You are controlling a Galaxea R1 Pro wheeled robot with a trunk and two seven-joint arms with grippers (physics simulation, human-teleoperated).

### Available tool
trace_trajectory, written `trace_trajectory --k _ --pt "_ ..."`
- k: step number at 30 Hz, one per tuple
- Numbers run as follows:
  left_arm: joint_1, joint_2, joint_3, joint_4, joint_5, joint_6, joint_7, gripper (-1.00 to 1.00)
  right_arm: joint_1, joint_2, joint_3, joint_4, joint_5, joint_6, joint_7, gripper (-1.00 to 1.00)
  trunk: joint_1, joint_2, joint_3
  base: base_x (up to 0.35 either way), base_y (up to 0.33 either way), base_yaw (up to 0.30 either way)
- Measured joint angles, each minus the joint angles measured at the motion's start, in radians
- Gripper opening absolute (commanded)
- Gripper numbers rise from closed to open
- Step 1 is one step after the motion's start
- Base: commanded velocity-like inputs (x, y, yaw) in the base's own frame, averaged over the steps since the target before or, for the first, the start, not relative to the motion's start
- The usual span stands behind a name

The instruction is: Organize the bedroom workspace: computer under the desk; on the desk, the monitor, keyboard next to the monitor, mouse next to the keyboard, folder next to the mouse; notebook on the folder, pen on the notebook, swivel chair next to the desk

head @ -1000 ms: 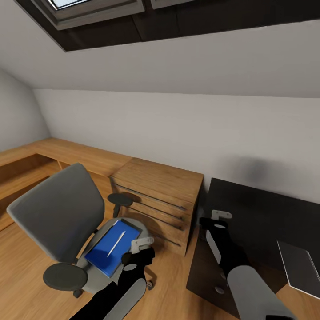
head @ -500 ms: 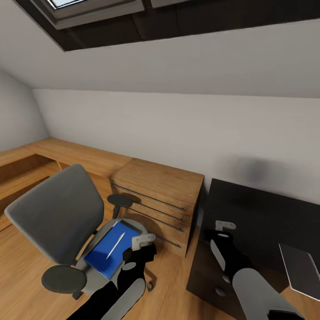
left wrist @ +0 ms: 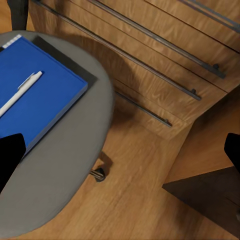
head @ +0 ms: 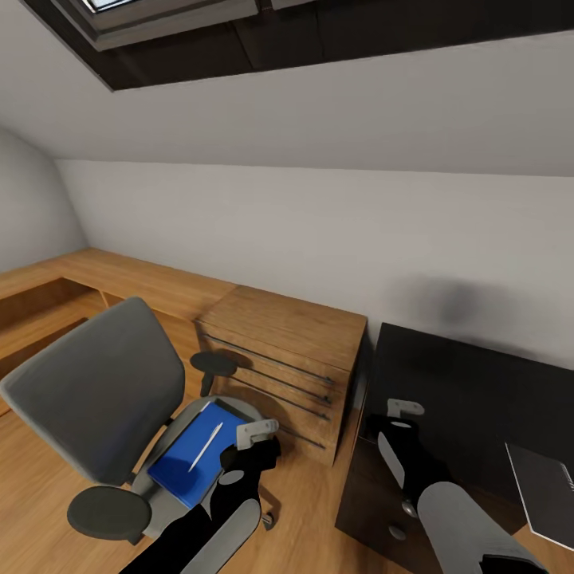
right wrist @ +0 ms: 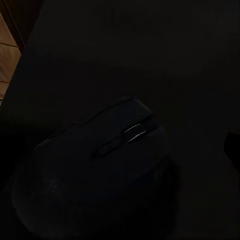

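The grey swivel chair stands at the left, with the blue folder lying flat on its seat. A white pen rests on the folder. My left gripper hovers open beside the seat's edge, close to the folder. Over the black desk, my right gripper is open just above the dark mouse. A thin dark notebook with pale edges lies at the desk's near right.
A low oak drawer unit stands between chair and desk, with an oak ledge running along the sloped wall. Black desk drawers with silver knobs sit below my right arm. Wood floor shows between chair and desk.
The whole head view has shifted slightly, so the camera moved. My right gripper has come lower and nearer over the desk's front. The left gripper holds almost the same place.
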Motion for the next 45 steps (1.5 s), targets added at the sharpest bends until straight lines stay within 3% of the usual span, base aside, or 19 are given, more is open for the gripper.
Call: trace_trajectory --k 45 --pt "0.0 -0.001 0.001 -0.029 -0.004 -0.001 0.004 1.0 0.0 0.0 -0.001 0.006 -0.002 -0.004 0.004 1.0 0.0 0.0 0.0 0.006 0.004 0.0"
